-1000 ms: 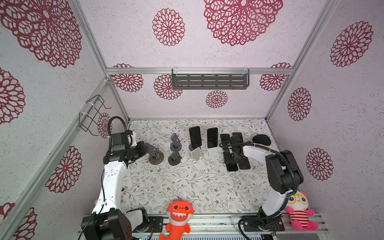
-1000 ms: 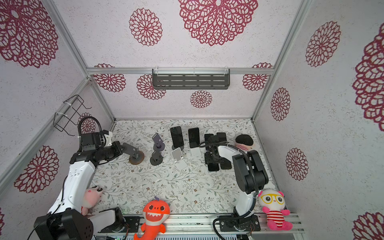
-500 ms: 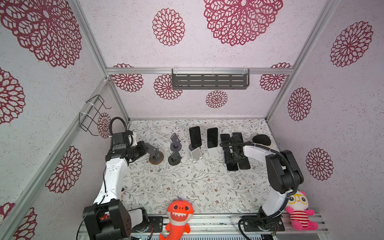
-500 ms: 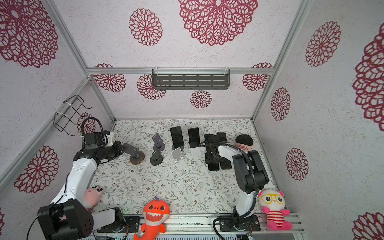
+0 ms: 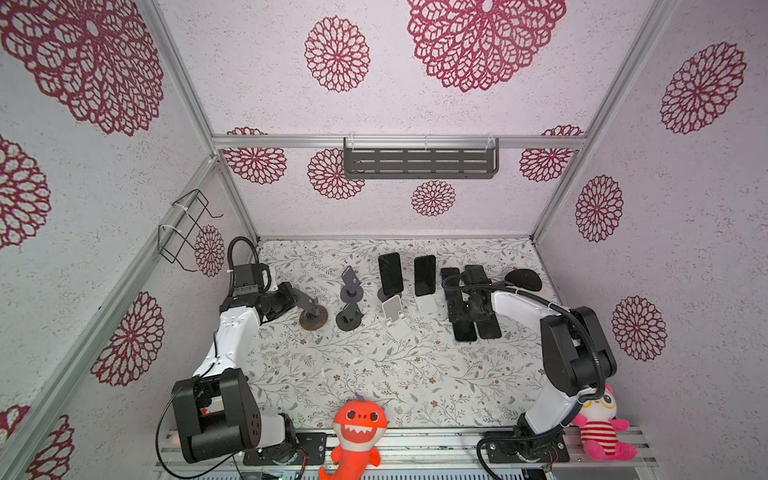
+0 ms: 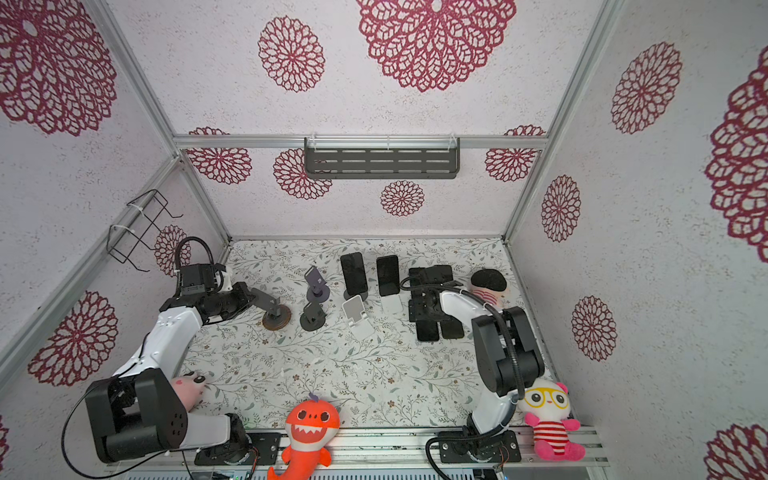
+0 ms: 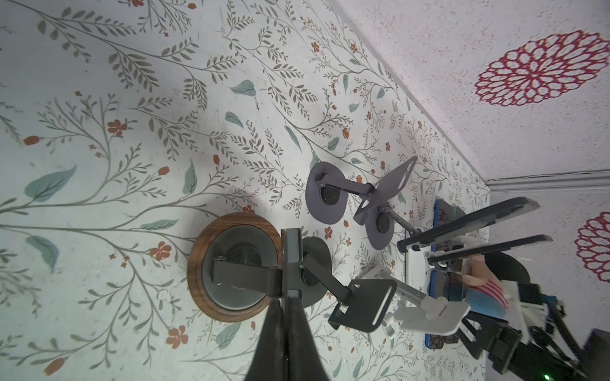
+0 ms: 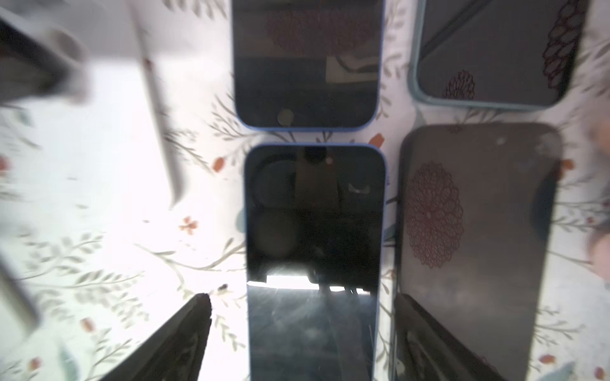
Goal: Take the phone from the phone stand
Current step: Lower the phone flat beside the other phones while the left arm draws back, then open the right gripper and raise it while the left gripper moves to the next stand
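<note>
Two phones [image 5: 390, 272] are leaning in stands [image 5: 427, 302] at twelve o'clock. Spread, the right gripper [image 8: 302, 298] is straddling a flat phone [image 8: 313, 224]; the left gripper [image 7: 287, 300] is pinching the wood-based stand [image 7: 231, 264]. The table [image 5: 374, 374] is lying open toward six.

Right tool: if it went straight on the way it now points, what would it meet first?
Most likely the blue-cased phone lying flat between the right tool's open fingers, though blur leaves depth unclear.

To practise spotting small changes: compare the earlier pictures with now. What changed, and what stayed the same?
The right gripper has widened its jaws, which now stand clear on either side of the blue-cased phone lying flat. The left arm's elbow has shifted, while the left gripper stays shut on the wood-based stand. Nothing else moved.
</note>
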Controlling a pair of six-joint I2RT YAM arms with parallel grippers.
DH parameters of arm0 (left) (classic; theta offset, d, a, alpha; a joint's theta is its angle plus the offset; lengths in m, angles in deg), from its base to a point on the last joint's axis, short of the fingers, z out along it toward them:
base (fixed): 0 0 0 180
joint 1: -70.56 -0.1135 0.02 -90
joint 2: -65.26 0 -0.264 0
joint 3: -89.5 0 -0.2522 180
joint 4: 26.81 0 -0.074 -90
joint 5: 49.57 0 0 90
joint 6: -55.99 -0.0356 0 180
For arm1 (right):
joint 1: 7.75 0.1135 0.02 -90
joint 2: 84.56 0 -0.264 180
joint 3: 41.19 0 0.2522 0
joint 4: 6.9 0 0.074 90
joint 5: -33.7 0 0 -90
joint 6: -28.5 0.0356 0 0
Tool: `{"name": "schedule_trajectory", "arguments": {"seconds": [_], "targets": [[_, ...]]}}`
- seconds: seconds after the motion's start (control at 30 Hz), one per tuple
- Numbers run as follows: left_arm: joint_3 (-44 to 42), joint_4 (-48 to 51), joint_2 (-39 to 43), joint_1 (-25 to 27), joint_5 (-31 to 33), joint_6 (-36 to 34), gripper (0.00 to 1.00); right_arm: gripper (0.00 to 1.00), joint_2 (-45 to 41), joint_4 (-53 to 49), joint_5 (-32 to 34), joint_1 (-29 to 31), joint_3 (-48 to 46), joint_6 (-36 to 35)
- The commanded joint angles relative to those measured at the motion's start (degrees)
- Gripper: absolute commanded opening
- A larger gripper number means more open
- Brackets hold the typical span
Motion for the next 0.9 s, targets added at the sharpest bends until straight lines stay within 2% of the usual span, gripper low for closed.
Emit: {"name": "schedule_trajectory", "arguments": {"seconds": [0.0, 0.4, 0.63, 0.87], "targets": [[1.75, -4.66, -0.72, 1.02, 2.08, 0.56, 0.00, 0.90, -6.52, 1.03, -1.98, -0.40, -0.24, 0.41], [9.23, -7.73, -10.10, 5.31, 6.38, -1.18, 0.00, 0.90, -22.14, -0.66, -1.99, -0.57, -6.13, 1.66], [15.97, -11.07, -17.26, 6.18, 5.40, -2.14, 0.00, 0.89, -25.09, -2.02, -1.13, -0.95, -7.90, 1.60], [21.91, -8.71, -23.97, 7.61, 4.34, -4.29, 0.08, 0.89, -25.94, -2.26, -0.97, -1.10, -8.53, 1.58]]}}
